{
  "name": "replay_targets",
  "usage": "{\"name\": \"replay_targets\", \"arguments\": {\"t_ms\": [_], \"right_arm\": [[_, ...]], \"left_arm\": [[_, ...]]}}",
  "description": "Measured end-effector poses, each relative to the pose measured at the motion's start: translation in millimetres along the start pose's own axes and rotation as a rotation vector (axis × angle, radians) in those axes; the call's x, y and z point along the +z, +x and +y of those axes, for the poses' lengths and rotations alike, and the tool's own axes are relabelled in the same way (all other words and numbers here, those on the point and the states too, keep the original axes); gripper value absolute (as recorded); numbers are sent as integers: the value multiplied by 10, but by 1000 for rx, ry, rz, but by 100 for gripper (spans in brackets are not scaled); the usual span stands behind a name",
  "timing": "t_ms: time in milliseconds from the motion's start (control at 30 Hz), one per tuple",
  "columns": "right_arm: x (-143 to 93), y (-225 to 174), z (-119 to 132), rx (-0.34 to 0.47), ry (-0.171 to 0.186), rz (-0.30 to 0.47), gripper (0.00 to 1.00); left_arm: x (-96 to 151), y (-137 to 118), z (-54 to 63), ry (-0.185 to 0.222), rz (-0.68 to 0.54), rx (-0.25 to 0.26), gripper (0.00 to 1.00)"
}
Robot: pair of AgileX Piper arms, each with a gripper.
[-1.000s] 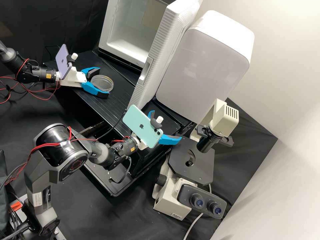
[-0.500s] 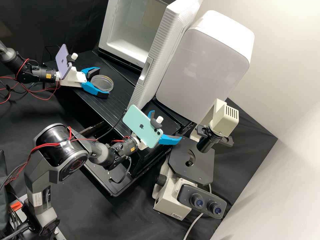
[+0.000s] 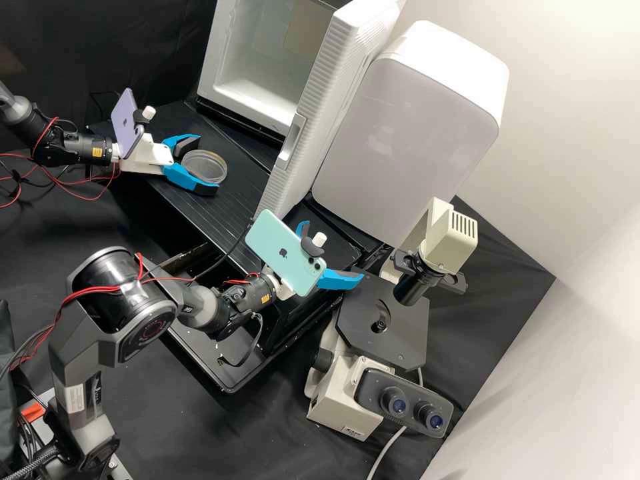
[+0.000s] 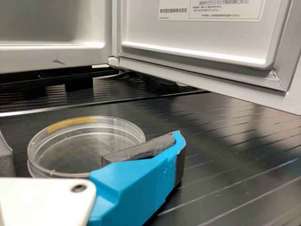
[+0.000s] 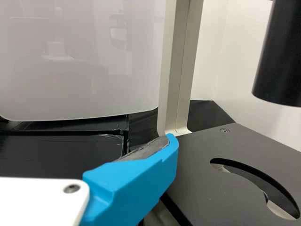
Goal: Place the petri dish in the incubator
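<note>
A clear petri dish point(image 3: 212, 167) point(image 4: 80, 143) lies on the black ribbed platform point(image 3: 227, 207) in front of the white incubator point(image 3: 257, 57). The incubator's door point(image 3: 407, 127) stands swung wide open. My left gripper point(image 3: 204, 165) is open and low over the platform, one blue finger point(image 4: 141, 181) on each side of the dish, the near pad close to its rim. My right gripper point(image 3: 328, 256) hangs open and holds nothing, at the edge of the microscope stage point(image 3: 383, 320), with one blue finger point(image 5: 134, 188) beside the door's lower corner.
A white microscope point(image 3: 373, 380) stands at the front right, its black condenser point(image 5: 280, 56) above the round stage hole point(image 5: 254, 176). The inner face of the open door point(image 4: 202, 33) borders the platform on one side. Red cables point(image 3: 27, 173) trail over the black cloth at the left.
</note>
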Motion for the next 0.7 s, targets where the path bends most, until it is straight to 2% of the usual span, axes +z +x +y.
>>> {"name": "replay_targets", "arguments": {"t_ms": [700], "right_arm": [[0, 0, 0, 0, 0, 0, 100]], "left_arm": [[1, -19, -13, -11, -5, 8, 0]]}}
